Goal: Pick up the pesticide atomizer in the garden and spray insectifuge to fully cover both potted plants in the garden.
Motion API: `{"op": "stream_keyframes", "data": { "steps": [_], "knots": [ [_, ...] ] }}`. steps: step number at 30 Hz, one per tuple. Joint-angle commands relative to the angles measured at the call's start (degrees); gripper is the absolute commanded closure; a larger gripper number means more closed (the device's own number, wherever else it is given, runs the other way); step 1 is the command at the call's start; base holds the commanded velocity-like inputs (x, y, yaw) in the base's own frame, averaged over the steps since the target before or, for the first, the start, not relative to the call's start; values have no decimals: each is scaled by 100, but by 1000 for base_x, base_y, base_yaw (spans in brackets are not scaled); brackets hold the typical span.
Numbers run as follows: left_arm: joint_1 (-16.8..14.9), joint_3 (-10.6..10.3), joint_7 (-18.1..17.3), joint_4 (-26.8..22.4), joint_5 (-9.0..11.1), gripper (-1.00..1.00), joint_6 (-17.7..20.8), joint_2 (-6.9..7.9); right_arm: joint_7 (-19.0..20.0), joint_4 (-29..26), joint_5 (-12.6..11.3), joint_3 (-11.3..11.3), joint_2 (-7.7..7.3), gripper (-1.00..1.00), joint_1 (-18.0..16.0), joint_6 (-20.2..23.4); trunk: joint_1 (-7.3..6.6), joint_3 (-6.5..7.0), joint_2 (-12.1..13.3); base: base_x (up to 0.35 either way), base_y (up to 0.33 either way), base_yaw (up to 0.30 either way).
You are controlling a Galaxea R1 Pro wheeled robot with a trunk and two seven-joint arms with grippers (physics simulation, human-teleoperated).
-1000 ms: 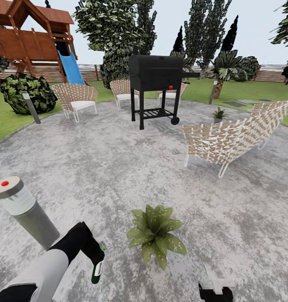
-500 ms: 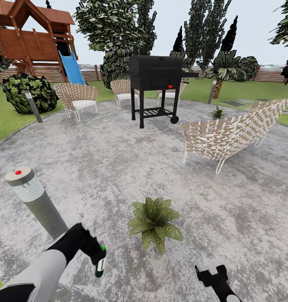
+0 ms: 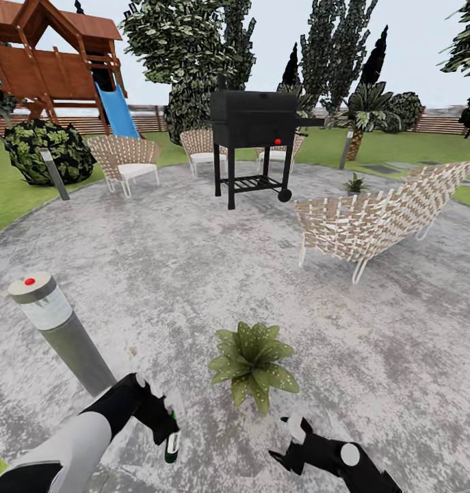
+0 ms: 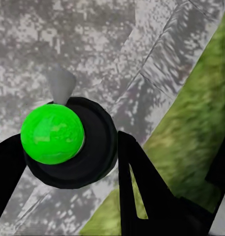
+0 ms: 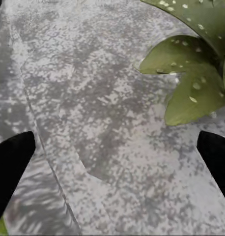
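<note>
Green atomizer (image 3: 172, 444), label unreadable, in left gripper (image 3: 167, 421).

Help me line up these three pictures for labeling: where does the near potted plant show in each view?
Head view: the near potted plant sits low and centre on the stone patio, between the two arms.
Left wrist view: not in it; the pesticide atomizer sits in the left end effector.
Right wrist view: its speckled leaves reach in at one corner.
Shared landmark: the patio's mottled grey stone.
</note>
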Motion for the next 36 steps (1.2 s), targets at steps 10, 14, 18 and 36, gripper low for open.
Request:
{"op": "stream_keyframes", "data": {
  "steps": [10, 14, 18, 36],
  "knots": [
    [-1, -132, 16, 392, -151, 100, -513, -370, 1050, -391, 60, 142, 607, 100, -184, -15, -1, -5, -2, 0, 0, 0],
    [5, -398, 22, 404, -150, 100, -507, -522, 1049, -396, 67, 142, 836, 100, -292, -8, -1, -5, -2, 0, 0, 0],
    [7, -446, 25, 405, -150, 100, -515, -568, 1048, -396, 68, 142, 889, 100, -345, -9, -1, -5, -2, 0, 0, 0],
    [7, -441, 34, 453, -46, 100, -1082, -750, 1041, -387, 68, 142, 902, 100, -351, -9, -1, -5, -2, 0, 0, 0]
  ]
}}
